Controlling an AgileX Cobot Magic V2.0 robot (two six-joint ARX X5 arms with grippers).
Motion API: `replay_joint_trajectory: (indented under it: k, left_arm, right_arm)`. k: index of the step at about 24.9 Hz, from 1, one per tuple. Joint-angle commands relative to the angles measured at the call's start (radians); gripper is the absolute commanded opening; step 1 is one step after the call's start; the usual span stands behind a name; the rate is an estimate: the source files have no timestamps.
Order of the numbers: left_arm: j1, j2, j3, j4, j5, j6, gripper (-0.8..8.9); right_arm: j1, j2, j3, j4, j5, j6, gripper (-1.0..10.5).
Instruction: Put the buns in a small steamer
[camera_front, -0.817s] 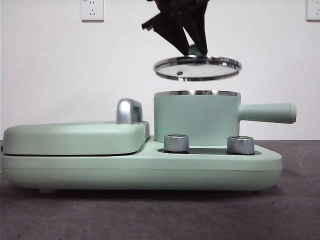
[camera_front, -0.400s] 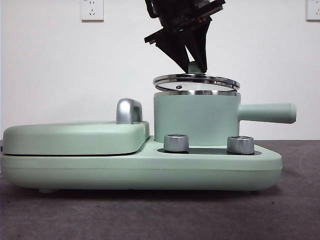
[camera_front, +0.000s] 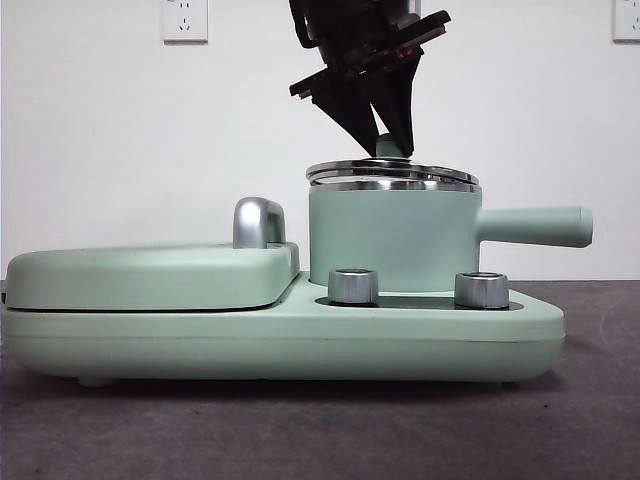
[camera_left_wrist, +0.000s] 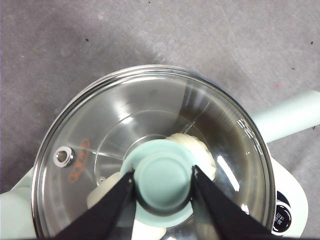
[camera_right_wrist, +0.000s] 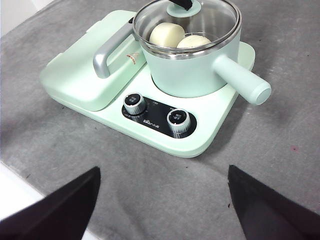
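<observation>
Left wrist view, left gripper (camera_left_wrist: 164, 179) clamping lid (camera_left_wrist: 150, 150) knob, steamer (camera_front: 392, 238).

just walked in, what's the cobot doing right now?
The left tool is shut on the green knob of the glass lid, with the lid at the rim of the small steamer, though one side looks not quite seated. Both buns are already inside the pot, visible through the glass. The right tool hangs open, back from the cooker, holding nothing.
</observation>
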Motion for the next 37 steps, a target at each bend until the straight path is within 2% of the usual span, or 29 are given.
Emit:
replay_joint_trajectory:
  k: [1, 5, 9, 12, 14, 16, 17, 19, 22, 27, 29, 33, 37]
  left_arm:
    - [-0.010, 0.052, 0.028, 0.003, 0.027, -0.008, 0.07]
    - [-0.013, 0.053, 0.028, 0.014, 0.050, -0.043, 0.07]
    - [-0.013, 0.057, 0.028, 0.015, 0.050, 0.018, 0.07]
    - [-0.013, 0.059, 0.028, 0.010, 0.050, 0.023, 0.09]
    - [-0.013, 0.059, 0.028, 0.012, 0.050, 0.002, 1.29]
    - [-0.013, 0.059, 0.034, 0.011, 0.050, -0.014, 3.58]
    - [-0.013, 0.058, 0.045, 0.008, 0.050, -0.022, 4.31]
    - [-0.010, 0.042, 0.079, -0.005, 0.050, -0.043, 5.10]
    - [-0.010, -0.030, 0.109, -0.065, 0.050, -0.062, 5.10]
    - [-0.006, -0.229, 0.109, -0.288, 0.050, -0.136, 5.00]
    - [-0.007, -0.319, 0.093, -0.315, 0.050, -0.142, 5.00]
    - [-0.032, -0.567, -0.078, -0.320, 0.050, -0.145, 5.00]
    - [-0.040, -0.783, -0.320, -0.319, 0.048, -0.151, 4.99]
  right_arm:
    - [0.005, 0.002, 0.004, 0.011, 0.004, -0.012, 4.1]
    - [0.005, 0.002, 0.004, 0.011, 0.008, -0.012, 4.1]
    - [0.005, 0.002, 0.004, 0.011, 0.024, -0.012, 4.1]
    - [0.005, 0.002, 0.004, 0.010, 0.024, -0.011, 4.1]
    - [0.005, 0.002, 0.004, 0.010, 0.024, -0.011, 4.1]
    - [0.005, 0.002, 0.004, 0.010, 0.024, -0.012, 4.1]
    - [0.005, 0.002, 0.004, 0.011, 0.024, -0.012, 4.1]
    - [0.005, 0.002, 0.004, 0.010, 0.024, -0.012, 4.1]
    - [0.005, 0.002, 0.004, 0.011, 0.024, -0.011, 4.1]
    - [0.005, 0.002, 0.004, 0.014, 0.019, -0.011, 4.1]
    - [0.005, 0.002, 0.004, 0.024, -0.004, -0.012, 4.1]
    - [0.005, 0.002, 0.004, 0.067, -0.085, -0.012, 4.1]
    - [0.005, 0.004, 0.004, 0.073, -0.108, -0.013, 4.1]
